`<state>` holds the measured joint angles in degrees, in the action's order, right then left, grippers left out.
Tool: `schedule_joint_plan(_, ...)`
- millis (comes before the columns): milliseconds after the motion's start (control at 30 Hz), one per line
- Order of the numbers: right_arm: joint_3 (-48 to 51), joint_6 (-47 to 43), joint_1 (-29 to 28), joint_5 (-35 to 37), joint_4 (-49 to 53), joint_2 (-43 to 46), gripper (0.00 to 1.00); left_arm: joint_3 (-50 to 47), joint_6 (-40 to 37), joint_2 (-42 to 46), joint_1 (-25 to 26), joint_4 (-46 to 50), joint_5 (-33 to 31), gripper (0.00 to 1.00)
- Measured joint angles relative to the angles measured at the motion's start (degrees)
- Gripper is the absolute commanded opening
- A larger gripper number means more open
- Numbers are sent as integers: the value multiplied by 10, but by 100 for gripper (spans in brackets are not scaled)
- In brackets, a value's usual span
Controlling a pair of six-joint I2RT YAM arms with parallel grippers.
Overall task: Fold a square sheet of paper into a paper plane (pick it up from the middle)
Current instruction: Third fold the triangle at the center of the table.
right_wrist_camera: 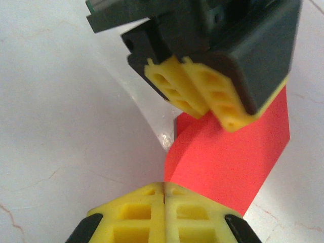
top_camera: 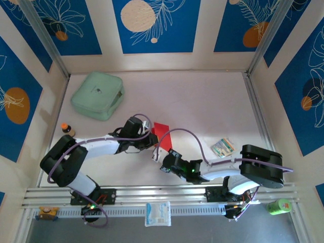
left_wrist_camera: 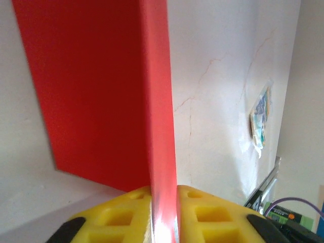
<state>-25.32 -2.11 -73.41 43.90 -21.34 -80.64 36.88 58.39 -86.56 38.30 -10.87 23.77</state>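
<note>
We see the left gripper (top_camera: 150, 137) loosening its hold on the square sheet of paper (top_camera: 163, 130). In the left wrist view the two yellow pads (left_wrist_camera: 121, 215) stand slightly open around a folded red edge that runs straight up from between them. The rest of the sheet (left_wrist_camera: 96, 86) spreads as a broad flap on the left side of that edge. It stands up off the table (left_wrist_camera: 223, 76) rather than lying flat.

The right gripper (top_camera: 158, 158) sits just below and beside the left one, facing it. In its own camera its fingers (right_wrist_camera: 131, 215) are pressed together with no gap. The red paper (right_wrist_camera: 228, 162) curves up and away from their seam, so we think a corner is nipped there, though the contact itself is hidden behind the pads. Directly ahead of the right fingertips, the left gripper (right_wrist_camera: 212, 111) comes down from above, its pads opening around the upper edge of the same curved sheet. The paper spans the short gap between the two tools and bows between them.

Past the left gripper, off to its right, a small printed packet (left_wrist_camera: 260, 119) lies flat on the table; from above it (top_camera: 223, 147) lies beside the right arm's forearm. A mint-green case (top_camera: 97, 95) rests well beyond the left arm, towards the far left corner, and a small bottle with an orange cap (top_camera: 66, 128) stands beside that arm's elbow.
</note>
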Motion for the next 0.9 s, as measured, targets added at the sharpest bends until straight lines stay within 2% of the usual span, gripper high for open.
schedule_joint_plan(133, 0, 44, 19, -46, 30, 22, 0, -2, -12, 33, -6, 35, -16, 36)
schedule_joint_plan(233, -2, 107, 63, -119, 67, 50, 0, -1, -25, 59, -16, 69, -33, 38)
schedule_joint_plan(400, -24, 215, 160, -274, 126, 68, 0, 3, -49, 84, -28, 110, -50, 32)
schedule_joint_plan(533, -47, 279, 213, -396, 154, 53, 0, 7, -60, 84, -32, 114, -51, 26)
schedule_joint_plan(733, -68, 337, 235, -526, 160, 1, 0, 51, -70, 34, -34, 105, -17, 19)
schedule_joint_plan(900, -72, 361, 235, -562, 158, -19, 0, 83, -77, -25, -34, 97, 17, 16)
